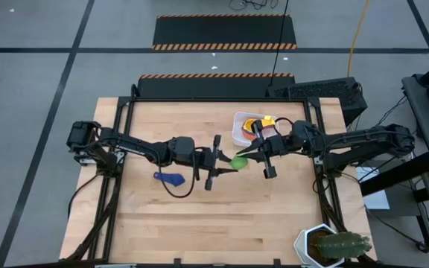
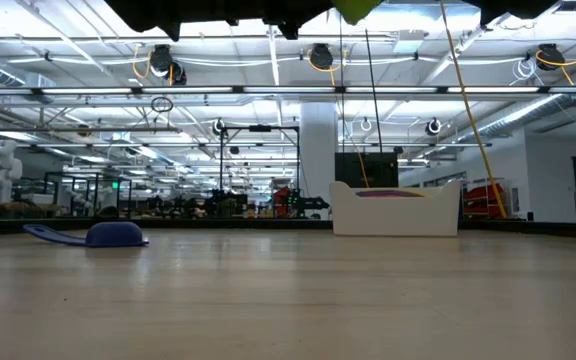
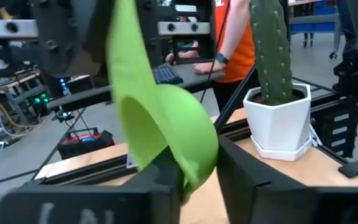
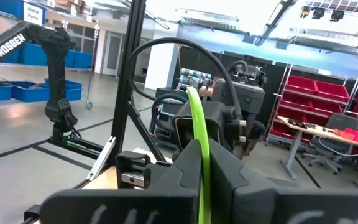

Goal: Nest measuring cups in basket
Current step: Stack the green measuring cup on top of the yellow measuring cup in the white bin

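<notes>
Green measuring cup (image 1: 239,161) held in mid-air between both grippers, above mid-table, just short of the basket (image 1: 241,132).

Handover step in hand, judging by the layout: right gripper (image 1: 257,152) pinched tight on the cup's flat handle, seen edge-on between its fingers in the right wrist view; left gripper (image 1: 224,161) partly closed around the cup's bowl, firmness of that hold not clear. Basket at the far side of the table, already loaded with orange and yellow cups (image 1: 260,123). Blue cup (image 1: 169,178) lying on the table near the left arm, well apart from the basket. Next move probably called for one gripper letting go, then carrying the green cup over the basket and lowering it, bowl up, into the ones inside.
</notes>
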Controlling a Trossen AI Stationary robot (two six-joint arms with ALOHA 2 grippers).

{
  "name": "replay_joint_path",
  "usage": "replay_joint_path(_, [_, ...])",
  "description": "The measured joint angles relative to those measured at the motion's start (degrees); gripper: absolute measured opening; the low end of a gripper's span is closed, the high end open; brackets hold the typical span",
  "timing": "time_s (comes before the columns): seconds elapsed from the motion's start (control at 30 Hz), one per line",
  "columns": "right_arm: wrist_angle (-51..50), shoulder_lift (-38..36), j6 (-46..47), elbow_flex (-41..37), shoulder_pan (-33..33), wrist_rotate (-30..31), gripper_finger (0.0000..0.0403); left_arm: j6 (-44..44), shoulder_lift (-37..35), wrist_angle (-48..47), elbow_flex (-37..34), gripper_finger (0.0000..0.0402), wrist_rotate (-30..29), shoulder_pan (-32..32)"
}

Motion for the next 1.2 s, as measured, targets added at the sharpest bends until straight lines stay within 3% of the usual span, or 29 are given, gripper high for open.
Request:
replay_joint_path(0.13, [-0.28, 0.09, 0.28, -0.02, -0.02, 0.0, 0.0, 0.43, 0.0, -1.12, 0.09, 0.004, 1.27, 0.45])
replay_joint_path(0.3, [-2.94, -0.44, 2.31, -0.02, -0.02, 2.37, 0.0017, 1.29, -0.2, -3.47, 0.09, 0.003, 0.89, 0.89])
replay_joint_path(0.57, [-20.12, -5.1, 6.54, 0.02, 0.07, 14.94, 0.0114, 3.4, -4.49, -18.41, -0.08, 0.002, -9.36, 2.41])
replay_joint_path(0.7, [-31.12, -7.92, 6.68, -0.02, 1.6, 21.84, 0.0148, 5.67, -6.32, -21.25, 0.02, 0.0013, -14.76, 3.48])
replay_joint_path(0.93, [-41.39, -12.51, 5.1, -0.04, 4.87, 36.23, 0.0161, 9.19, -5.96, -25.49, 2.81, 0.0013, -17.41, 5.56])
replay_joint_path(1.2, [-42.93, -12.89, -2.37, -0.02, 9.88, 48.54, 0.0162, 12.74, -1.94, -39.24, 14.97, 0.0014, -19.23, 8.76])
